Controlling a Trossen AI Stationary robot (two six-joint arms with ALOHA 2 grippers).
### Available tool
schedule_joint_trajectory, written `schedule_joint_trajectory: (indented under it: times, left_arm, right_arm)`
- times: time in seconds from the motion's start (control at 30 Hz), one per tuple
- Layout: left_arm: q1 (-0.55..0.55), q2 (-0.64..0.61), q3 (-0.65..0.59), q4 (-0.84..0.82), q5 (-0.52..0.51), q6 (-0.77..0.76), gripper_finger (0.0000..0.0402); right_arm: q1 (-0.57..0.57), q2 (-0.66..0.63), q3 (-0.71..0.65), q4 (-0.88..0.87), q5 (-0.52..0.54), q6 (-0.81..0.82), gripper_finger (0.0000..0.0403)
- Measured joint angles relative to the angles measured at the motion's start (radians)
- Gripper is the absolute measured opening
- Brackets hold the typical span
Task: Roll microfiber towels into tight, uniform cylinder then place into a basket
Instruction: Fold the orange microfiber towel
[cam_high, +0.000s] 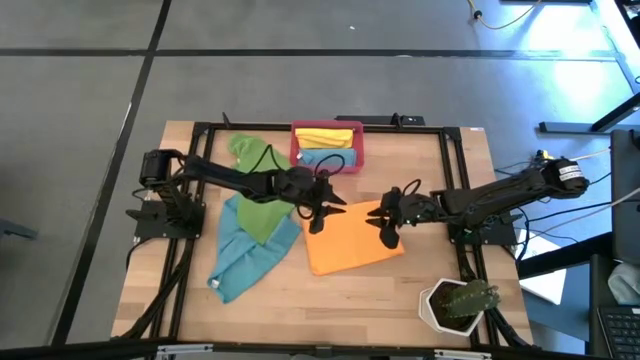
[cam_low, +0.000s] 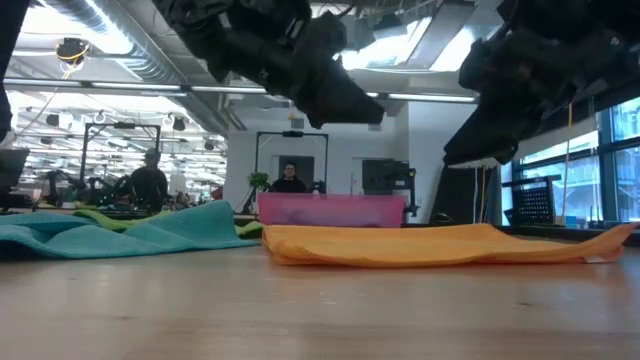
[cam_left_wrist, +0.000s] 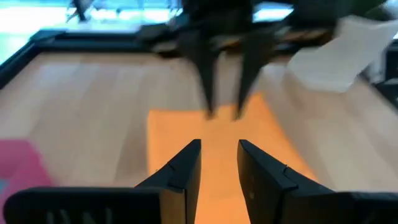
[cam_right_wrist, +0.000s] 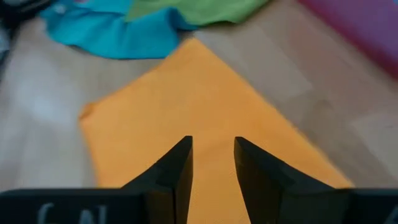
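The orange towel (cam_high: 350, 242) lies flat on the table's middle; it also shows in the low view (cam_low: 430, 245). My left gripper (cam_high: 325, 212) hovers open over its left edge (cam_left_wrist: 219, 149). My right gripper (cam_high: 385, 225) hovers open over its right part (cam_right_wrist: 212, 146). In the low view both grippers stand clear above the cloth. A green towel (cam_high: 258, 205) lies crumpled partly on a teal towel (cam_high: 243, 258), left of the orange one. The red-pink basket (cam_high: 352, 155) stands at the far edge and holds a yellow towel (cam_high: 322, 136) and a teal one (cam_high: 322, 158).
A white hexagonal plant pot (cam_high: 452, 305) stands at the near right corner. A black frame (cam_high: 452, 180) runs around the work area. Bare wood lies near the front edge (cam_high: 330, 310). People show in the room behind the table (cam_low: 150, 175).
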Motion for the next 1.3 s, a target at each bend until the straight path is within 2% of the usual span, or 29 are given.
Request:
schedule_joint_trajectory:
  times: [0.3,0.43,0.53,0.63,0.73,0.83,0.97,1.07,1.3]
  left_arm:
    - [0.016,0.0,0.067,-0.247,-0.091,-0.013,0.0094]
    - [0.039,0.0,0.101,-0.417,-0.148,-0.088,0.0094]
    - [0.039,0.022,0.104,-0.408,-0.177,-0.181,0.0094]
    - [0.028,0.055,0.104,-0.427,-0.177,-0.197,0.0094]
    - [0.023,0.06,0.103,-0.509,-0.187,-0.236,0.0094]
    - [0.026,0.058,0.102,-0.593,-0.197,-0.347,0.0094]
    - [0.007,0.051,0.104,-0.636,-0.204,-0.458,0.0094]
    - [-0.032,0.064,0.103,-0.657,-0.245,-0.479,0.0094]
    - [-0.041,0.064,0.102,-0.69,-0.326,-0.485,0.0094]
  right_arm:
    - [0.038,-0.044,0.0,-0.141,-0.02,0.047,0.0119]
    - [0.073,-0.029,0.0,-0.151,-0.021,0.076,0.0119]
    - [0.091,-0.023,0.0,-0.153,-0.012,0.076,0.0119]
    - [0.091,-0.023,0.0,-0.18,-0.018,0.077,0.0119]
    - [0.091,-0.023,0.0,-0.204,-0.029,0.081,0.0119]
    - [0.091,-0.02,0.0,-0.203,-0.03,0.057,0.0119]
    - [0.086,-0.013,0.0,-0.153,-0.006,0.023,0.0119]
    - [0.061,0.007,0.0,-0.137,0.009,0.004,0.0119]
    - [0.0,0.119,0.0,-0.139,-0.127,-0.026,0.0119]
